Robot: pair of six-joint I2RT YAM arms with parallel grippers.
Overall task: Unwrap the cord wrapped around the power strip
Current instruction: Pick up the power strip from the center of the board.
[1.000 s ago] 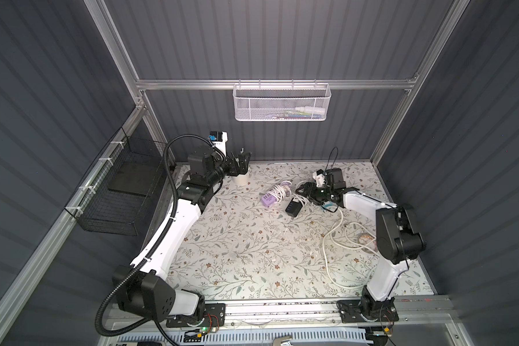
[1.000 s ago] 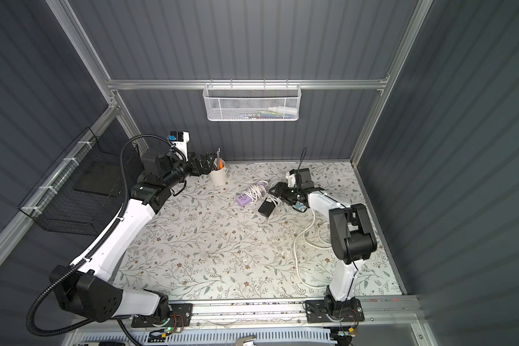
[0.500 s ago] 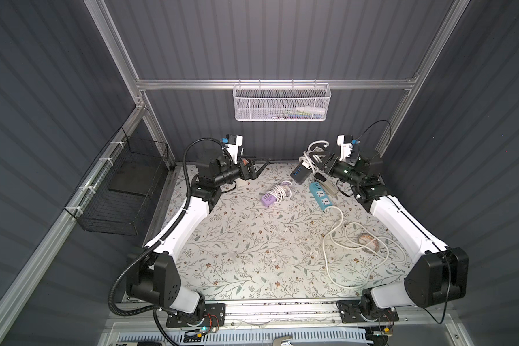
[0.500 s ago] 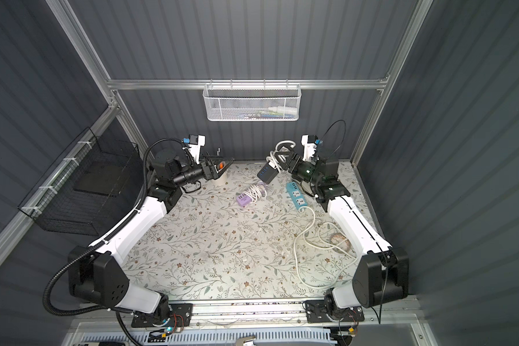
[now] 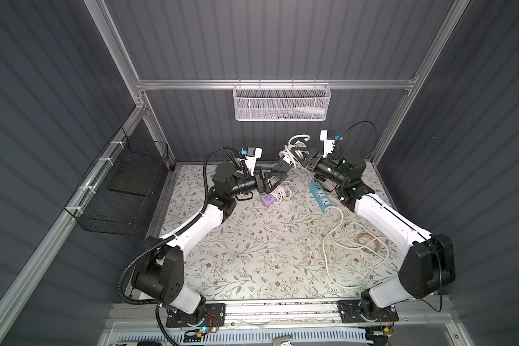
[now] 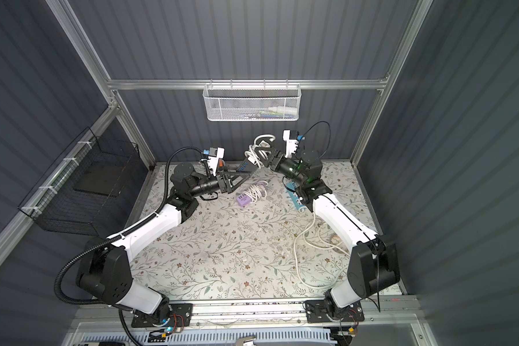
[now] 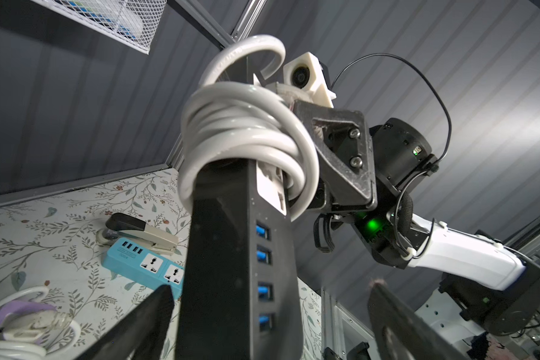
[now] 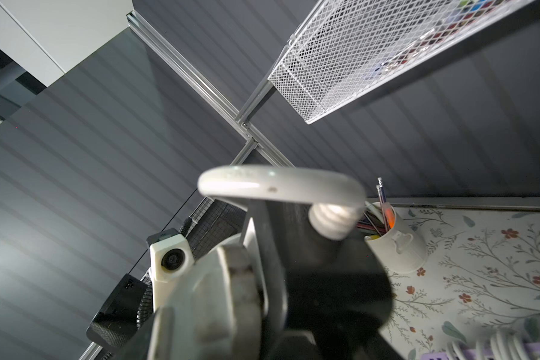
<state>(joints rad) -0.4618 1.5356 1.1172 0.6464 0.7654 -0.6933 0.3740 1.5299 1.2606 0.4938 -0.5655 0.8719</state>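
Jaws of the right gripper (image 5: 300, 155) are clamped on the cord-wrapped end of the black power strip (image 7: 231, 265), now raised off the table (image 5: 252, 239); left gripper (image 7: 270, 290) jaws stand apart, newly flanking its free end. We judge the white cord (image 7: 247, 131) still fully coiled, unwinding not started.

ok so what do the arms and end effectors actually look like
The left arm and right arm have white shells and black joints. The left end effector and right end effector have black angular fingers and a white camera housing. A ribbed black conduit runs along the left arm; a thin black wire loops off the right, which shows a green light.
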